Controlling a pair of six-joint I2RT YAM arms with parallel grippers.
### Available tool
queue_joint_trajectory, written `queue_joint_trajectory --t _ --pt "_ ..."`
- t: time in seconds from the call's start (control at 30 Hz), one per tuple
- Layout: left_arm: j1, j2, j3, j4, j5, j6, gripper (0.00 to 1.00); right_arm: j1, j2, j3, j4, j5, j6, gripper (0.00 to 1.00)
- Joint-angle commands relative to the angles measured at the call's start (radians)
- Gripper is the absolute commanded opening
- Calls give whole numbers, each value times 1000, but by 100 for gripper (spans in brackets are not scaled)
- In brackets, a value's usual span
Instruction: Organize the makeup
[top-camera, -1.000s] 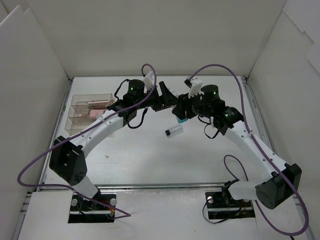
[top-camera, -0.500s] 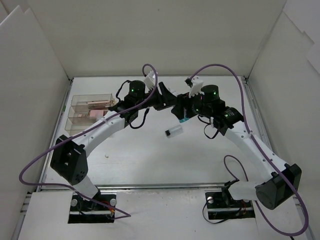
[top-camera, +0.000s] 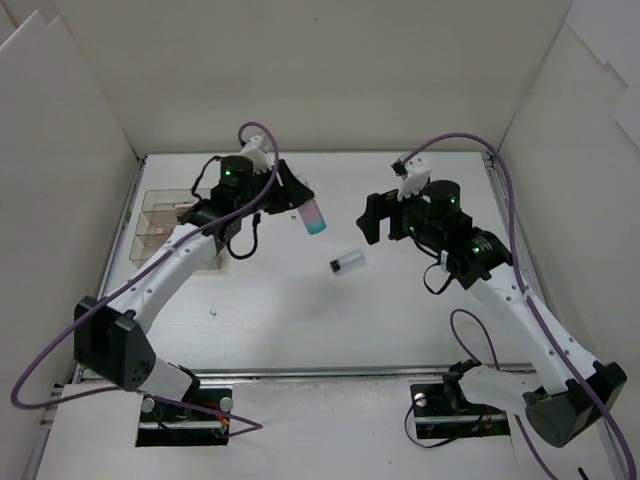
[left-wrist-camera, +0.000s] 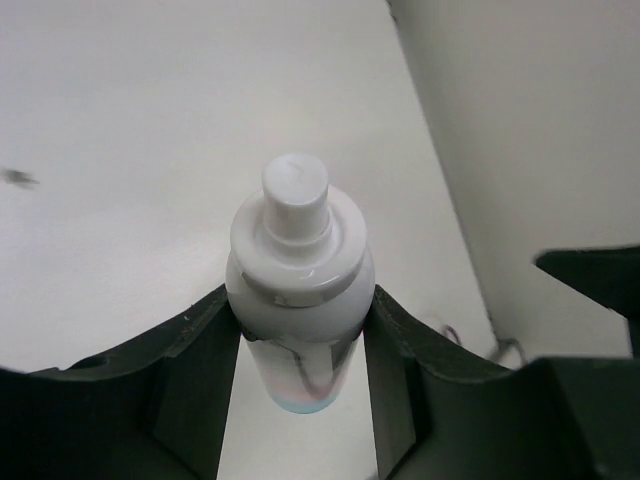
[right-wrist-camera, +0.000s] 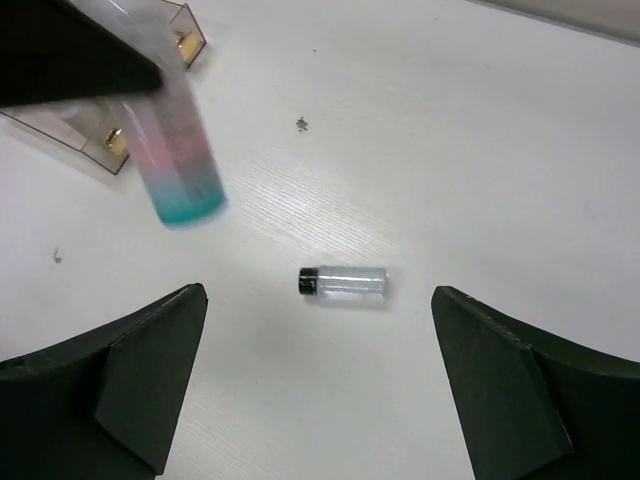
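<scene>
My left gripper (top-camera: 298, 198) is shut on a pink-and-blue tube (top-camera: 314, 216) and holds it above the table at the back middle. In the left wrist view the tube (left-wrist-camera: 300, 300) shows its white cap, with a black finger pressed against each side of it. My right gripper (top-camera: 372, 220) stands open and holds nothing, off to the right of the tube. A small clear bottle (top-camera: 347, 263) with a black cap lies on its side on the table. In the right wrist view this bottle (right-wrist-camera: 345, 284) lies below the gap of the open gripper (right-wrist-camera: 318, 312), and the tube (right-wrist-camera: 178, 160) hangs at upper left.
A clear compartmented box (top-camera: 160, 232) sits at the left, with pinkish items (top-camera: 186, 210) in its far part. Its corner (right-wrist-camera: 190, 45) shows in the right wrist view. White walls close in the table on the left, back and right. A small speck (top-camera: 213, 313) lies on the table.
The two grippers were together at the tube. The right gripper has opened and drawn back to the right. The left arm has carried the tube off to the left.
</scene>
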Motion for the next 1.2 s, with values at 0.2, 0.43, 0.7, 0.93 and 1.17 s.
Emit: queue_joint_trajectory --t 0.2,0.43,0.7,0.93,1.17 --pt "236 -367 -69 -115 -503 425 0 -60 -127 -111 -25 43 -12 93" --pt "352 -410 -234 -12 -657 528 0 -59 -135 -137 -25 25 -10 93" --pt "439 -372 -410 186 -726 508 0 -59 -176 -174 -25 13 -13 93" --pt "486 -312 -488 389 -712 513 0 -57 -190 -189 -23 31 -27 94" --pt "486 -214 -507 496 -714 496 0 -54 -169 -188 -25 46 -36 94"
